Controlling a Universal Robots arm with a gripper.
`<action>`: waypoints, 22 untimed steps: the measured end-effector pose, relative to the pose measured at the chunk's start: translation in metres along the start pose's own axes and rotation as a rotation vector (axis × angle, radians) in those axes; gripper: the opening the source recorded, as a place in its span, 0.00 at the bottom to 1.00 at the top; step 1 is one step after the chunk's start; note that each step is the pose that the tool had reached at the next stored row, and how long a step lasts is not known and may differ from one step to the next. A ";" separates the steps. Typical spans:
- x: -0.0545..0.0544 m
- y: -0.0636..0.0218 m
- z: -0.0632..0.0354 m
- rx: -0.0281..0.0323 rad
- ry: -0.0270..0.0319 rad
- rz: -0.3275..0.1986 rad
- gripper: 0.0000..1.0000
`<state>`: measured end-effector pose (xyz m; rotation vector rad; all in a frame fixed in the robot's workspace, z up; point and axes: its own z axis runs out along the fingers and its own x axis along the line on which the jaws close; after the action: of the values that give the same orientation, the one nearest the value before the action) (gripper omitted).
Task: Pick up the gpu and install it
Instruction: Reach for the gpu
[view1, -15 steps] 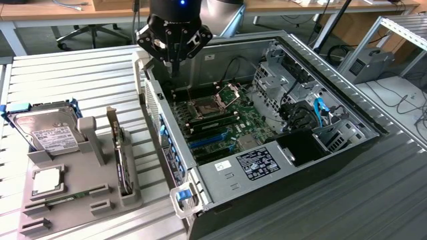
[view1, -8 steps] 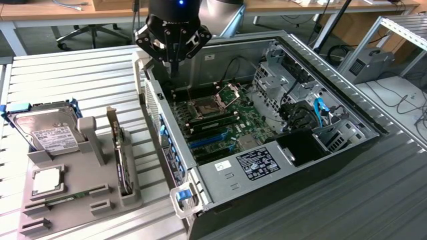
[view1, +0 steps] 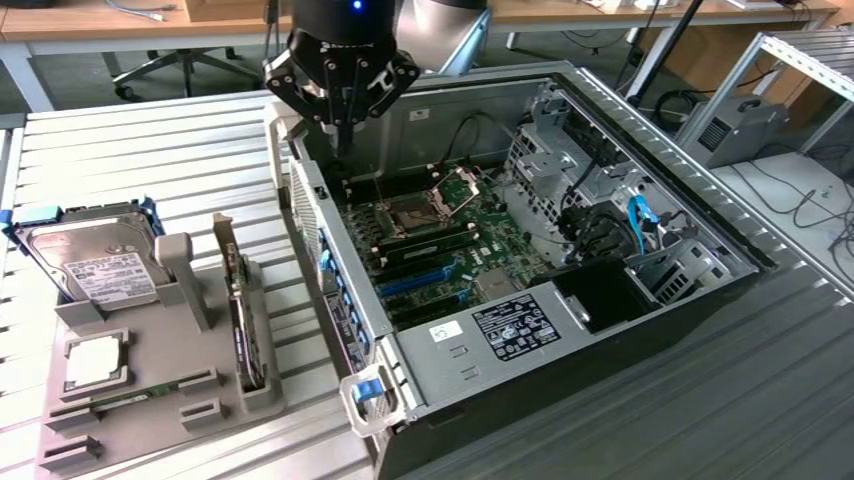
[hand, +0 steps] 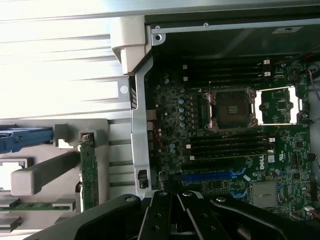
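One gpu (view1: 240, 305) is in play, and it has not been lifted; it stands on edge in a slot of the grey holder (view1: 174, 410) on the counter (view1: 134, 150), at the exterior view's left, just beside the open computer case (view1: 534, 420); its silver bracket end points away from the camera, and its lower edge appears seated in the holder, though the edge-on view leaves that unsure. In the same holder lie a hard drive (view1: 94, 265) in a blue frame and a small memory stick (view1: 134, 392), both apart from the card.

The claw (view1: 343, 140) is clenched and empty, its fingers pinched to a point; it hangs over the case's rear corner, above the motherboard (view1: 441, 245), and well apart from the card; so the step in hand is, by my reading, the approach to the pick.

A grasp calls for the claw to be released, brought across to the holder and lined up along the card's thin top edge; the blue expansion slots (view1: 414, 283) in the case stand free to receive it.
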<state>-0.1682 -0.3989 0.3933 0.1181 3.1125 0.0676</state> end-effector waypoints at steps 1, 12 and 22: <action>0.001 0.0000 0.0000 0.0000 0.0000 0.000 0.11; 0.004 -0.0003 -0.0001 -0.0001 0.0000 0.000 0.11; 0.007 -0.0006 -0.0002 -0.0001 0.0000 0.000 0.11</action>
<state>-0.1756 -0.3989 0.3933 0.1179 3.1125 0.0677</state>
